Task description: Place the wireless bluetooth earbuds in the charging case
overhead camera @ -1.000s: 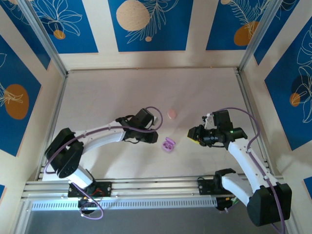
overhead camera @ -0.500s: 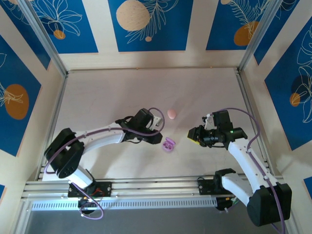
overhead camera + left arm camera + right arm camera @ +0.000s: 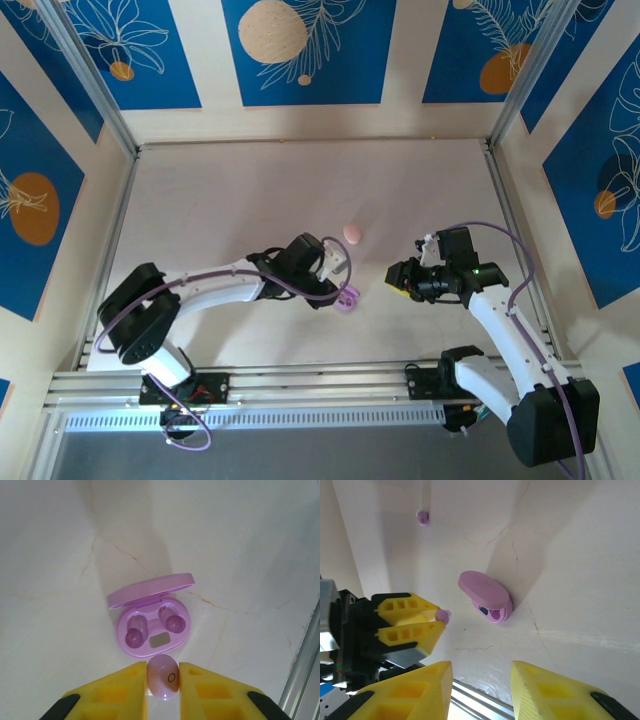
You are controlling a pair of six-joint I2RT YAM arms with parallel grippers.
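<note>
Left wrist: my left gripper (image 3: 162, 673) pinches a purple earbud (image 3: 163, 678), open charging case (image 3: 152, 625) just ahead; right gripper (image 3: 481, 668) is partly open.

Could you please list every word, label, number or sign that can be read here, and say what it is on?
No readable text anywhere.
The earbud between the left fingers bears only a small dark ring, not a clear letter.
The grey panel inside the open purple case shows nothing legible.
</note>
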